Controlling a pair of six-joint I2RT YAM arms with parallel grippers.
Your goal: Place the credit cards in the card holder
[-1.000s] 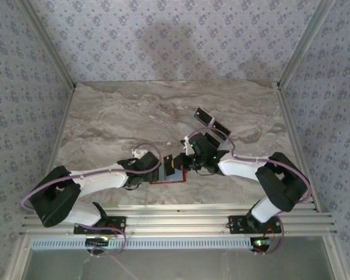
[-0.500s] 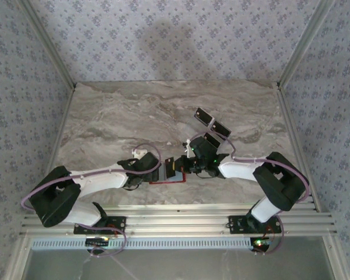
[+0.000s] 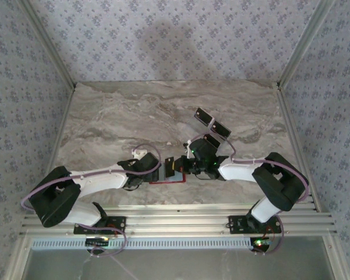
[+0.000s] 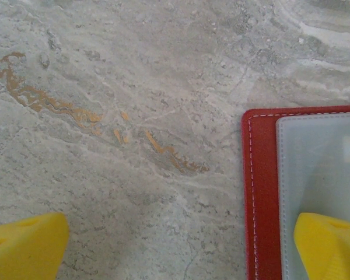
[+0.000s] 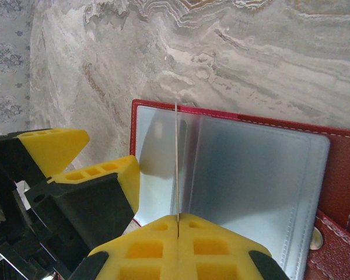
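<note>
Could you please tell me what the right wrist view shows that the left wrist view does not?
Right wrist: the right gripper shut on a card held edge-on over the open card holder, plus its snap. Left wrist: orange veins in the table. Both: the open left gripper with one finger over the holder's clear pocket, the red stitched border, marble.

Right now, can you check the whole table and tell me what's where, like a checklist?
Surface: grey marble table with brown veins.
Job's things: red card holder lying open; one card held edge-on over its clear pocket; three black cards lying farther back.
Clutter: nothing seen.
Grippers: right gripper shut on the card; left gripper open, one finger over the card holder.
Cables: purple cables loop along both arms.
Surroundings: patterned walls; metal rail at the near edge.
</note>
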